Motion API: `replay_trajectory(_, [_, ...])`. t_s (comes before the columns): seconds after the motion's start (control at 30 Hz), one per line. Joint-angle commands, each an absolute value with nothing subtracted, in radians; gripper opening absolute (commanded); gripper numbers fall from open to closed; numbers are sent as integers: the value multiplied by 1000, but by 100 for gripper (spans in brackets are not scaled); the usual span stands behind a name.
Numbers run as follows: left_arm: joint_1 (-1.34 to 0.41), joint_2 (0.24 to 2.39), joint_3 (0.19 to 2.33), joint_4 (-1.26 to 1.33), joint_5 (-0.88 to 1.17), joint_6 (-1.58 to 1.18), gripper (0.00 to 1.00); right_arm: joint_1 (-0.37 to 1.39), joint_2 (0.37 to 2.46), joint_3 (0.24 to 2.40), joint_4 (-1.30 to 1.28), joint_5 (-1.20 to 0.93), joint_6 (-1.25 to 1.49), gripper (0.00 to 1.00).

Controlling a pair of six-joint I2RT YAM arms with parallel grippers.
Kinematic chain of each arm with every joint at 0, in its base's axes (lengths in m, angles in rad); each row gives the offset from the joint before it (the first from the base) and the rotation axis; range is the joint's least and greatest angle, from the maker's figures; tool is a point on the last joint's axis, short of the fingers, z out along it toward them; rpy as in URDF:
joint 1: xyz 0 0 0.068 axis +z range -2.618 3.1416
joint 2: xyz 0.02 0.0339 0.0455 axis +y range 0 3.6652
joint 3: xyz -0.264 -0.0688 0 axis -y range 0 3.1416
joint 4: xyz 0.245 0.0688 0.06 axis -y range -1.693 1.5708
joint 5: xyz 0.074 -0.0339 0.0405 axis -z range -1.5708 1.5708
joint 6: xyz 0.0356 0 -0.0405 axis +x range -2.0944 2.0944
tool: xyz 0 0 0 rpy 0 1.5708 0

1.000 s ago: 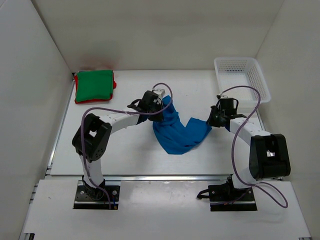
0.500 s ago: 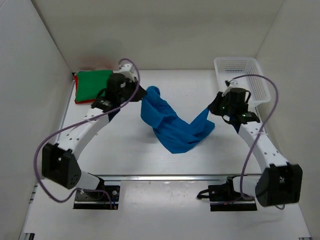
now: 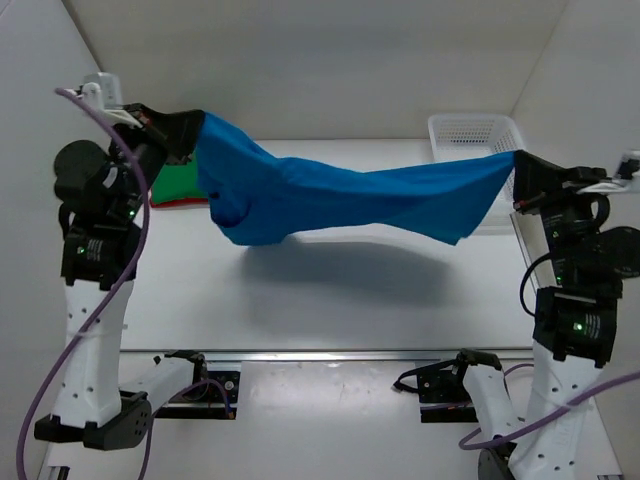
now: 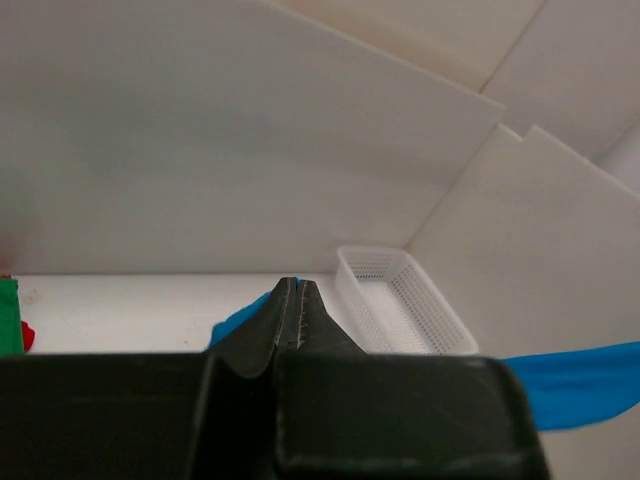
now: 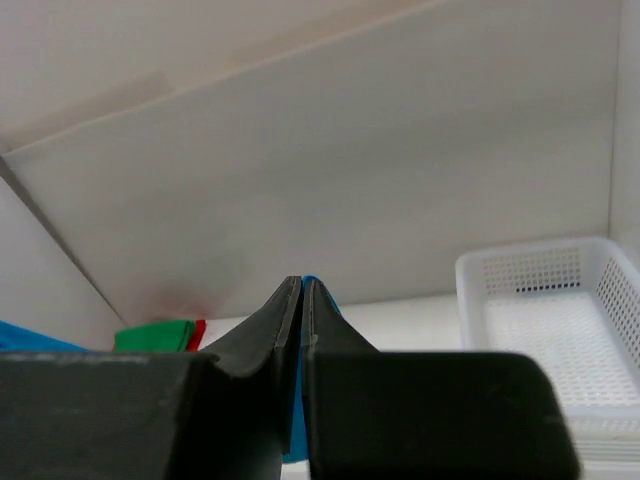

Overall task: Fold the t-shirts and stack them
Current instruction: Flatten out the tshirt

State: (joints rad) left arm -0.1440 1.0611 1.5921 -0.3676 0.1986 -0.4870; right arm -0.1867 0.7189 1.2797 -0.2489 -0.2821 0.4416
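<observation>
The bright blue t-shirt [image 3: 340, 200] hangs stretched in the air between both arms, high above the table. My left gripper [image 3: 192, 128] is shut on its left end, and a blue strip shows beside the closed jaws in the left wrist view [image 4: 238, 320]. My right gripper [image 3: 518, 172] is shut on its right end, with blue cloth between the jaws in the right wrist view [image 5: 302, 400]. The folded green t-shirt [image 3: 178, 182] lies at the back left on a red one [image 3: 180, 204] showing only an edge, partly hidden by the blue shirt and left arm.
A white mesh basket [image 3: 470, 133] stands at the back right, partly behind the blue cloth. White walls enclose the table [image 3: 330, 300] on three sides. Arm bases and cables sit at the near edge.
Both arms have risen and spread apart, lifting the blue shirt off the table and pulling it from a crumpled heap into a taut span.
</observation>
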Motion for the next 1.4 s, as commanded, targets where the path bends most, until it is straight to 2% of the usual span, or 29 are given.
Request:
replay_trajectory(0.0, [-156, 1029, 1689, -465, 187, -482, 0, -210, 704, 1385, -285, -321, 453, 0])
replay_trajectory(0.13, [-163, 1049, 1813, -546, 157, -454, 0, -164, 716, 1453, -301, -311, 443, 0])
replay_trajectory(0.53, [-235, 1023, 1953, -609, 17, -394, 0, -152, 718, 1499, -333, -258, 408, 0])
replay_trajectory(0.67, [-270, 1054, 1902, -609, -20, -365, 0, -135, 761, 1454, -316, -267, 414, 0])
replay_trajectory(0.7, [-261, 1061, 1896, -612, -18, -357, 0, -137, 785, 1444, -304, -284, 404, 0])
replay_trajectory(0.8, [-129, 1129, 1703, -526, 168, -415, 0, -155, 897, 1378, -247, -371, 419, 0])
replay_trajectory(0.97, [-101, 1192, 1415, -304, 150, -478, 0, -81, 1056, 1227, -125, -295, 410, 0])
replay_trajectory(1.03, [-92, 1286, 1320, -225, 172, -503, 0, -72, 1136, 1174, -62, -299, 420, 0])
replay_trajectory(1.1, [-81, 1401, 1316, -142, 178, -508, 0, -63, 1283, 1180, 27, -317, 433, 0])
replay_trajectory(1.17, [-63, 1564, 1420, -132, 175, -499, 0, -52, 1444, 1264, 40, -336, 399, 0])
replay_trajectory(1.2, [-60, 1680, 1536, -155, 173, -486, 0, -45, 1504, 1378, 5, -350, 365, 0])
replay_trajectory(1.23, [-54, 1803, 1672, -176, 202, -477, 1, -40, 1622, 1517, -67, -347, 327, 0])
replay_trajectory(1.27, [-40, 1909, 1825, -219, 233, -480, 9, -32, 1732, 1663, -133, -347, 313, 6])
replay_trajectory(1.3, [-38, 1943, 1888, -256, 250, -485, 36, -28, 1779, 1727, -161, -344, 296, 14])
replay_trajectory(1.33, [-26, 2009, 1972, -267, 291, -500, 44, -20, 1846, 1827, -207, -318, 292, 24])
replay_trajectory(1.37, [-14, 2026, 2000, -264, 320, -521, 47, -21, 1888, 1895, -233, -308, 270, 30])
